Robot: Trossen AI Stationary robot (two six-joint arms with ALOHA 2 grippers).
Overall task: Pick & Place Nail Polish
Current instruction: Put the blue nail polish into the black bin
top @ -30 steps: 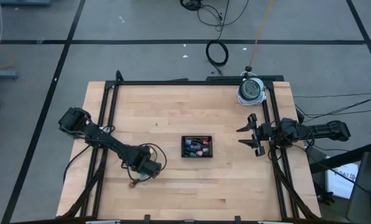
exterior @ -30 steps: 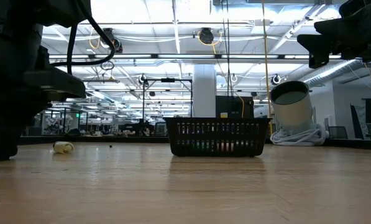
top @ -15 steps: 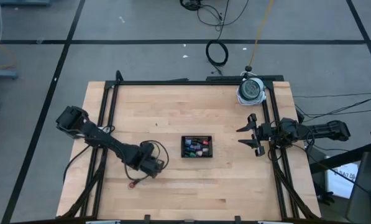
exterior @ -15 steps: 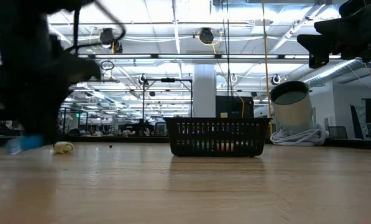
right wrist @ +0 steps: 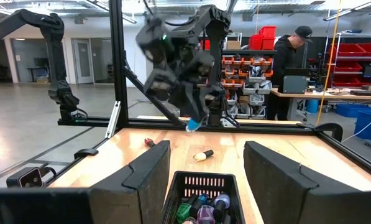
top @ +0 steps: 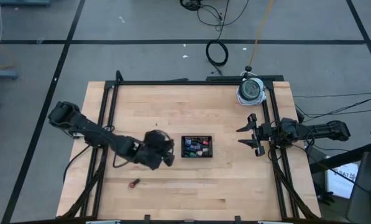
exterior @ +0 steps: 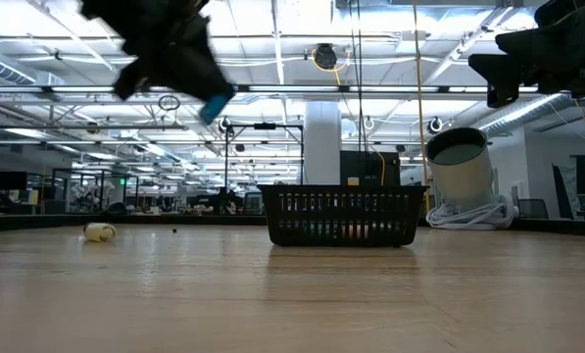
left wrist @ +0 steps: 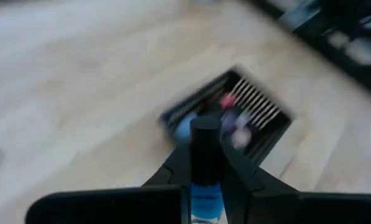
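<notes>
Nearest the front edge of the table (top: 191,193), toward its left corner, a small red bottle (top: 133,183) lies alone on the wood, well apart from everything else. Farther in, the left gripper (top: 168,160) hangs raised above the tabletop just left of the black mesh tray (top: 197,137), its fingers (left wrist: 173,171) closed on a blue nail polish bottle (left wrist: 205,186) with a dark cap; in the low view the bottle (exterior: 217,104) sits high in the air at the gripper's tip, tilted, left of the tray (exterior: 342,216). The tray stands near the middle of the table and holds a cluster of small bottles (top: 196,147) in red, pink, purple, blue and green, seen also between the right gripper's own fingers (right wrist: 196,214). The right gripper (top: 250,134) waits near the right edge, its fingers spread wide and holding nothing. A pale bottle (exterior: 100,231) lies on its side to the left of the tray. At the far right corner stands a white round container (top: 251,91). A person (right wrist: 292,59) stands in the room behind.
</notes>
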